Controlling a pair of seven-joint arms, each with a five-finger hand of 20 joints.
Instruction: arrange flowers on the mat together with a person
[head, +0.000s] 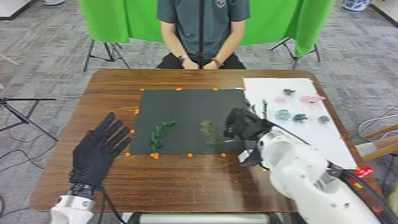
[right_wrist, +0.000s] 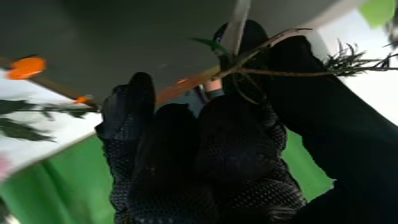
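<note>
Gray floor tiles (head: 44, 75) surround a brown wooden tabletop (head: 111, 100), with green cloth (head: 124, 20) hanging beyond it. At the left, the left hand (head: 91, 155) is open, its fingers spread and straight, beside a dark mat (head: 182, 105) edged with bits of orange tape (head: 155, 156). On the mat's left part lies a dark green sprig (head: 158, 136); the lighter green sprig (head: 207, 128) nearer its middle is the leafy end of the stem in the right hand. Next comes the right hand (head: 244, 125), over the mat's right side, gripping a reddish-brown leafy stem (right_wrist: 235, 73) between thumb and fingers. Farther right, a white sheet (head: 266, 90) bears the flowers: a pale pink one (head: 282, 114), a small dark one (head: 289, 92), a teal one (head: 299, 118), a pink one (head: 312, 99) and a grayish one (head: 324, 119).
</note>
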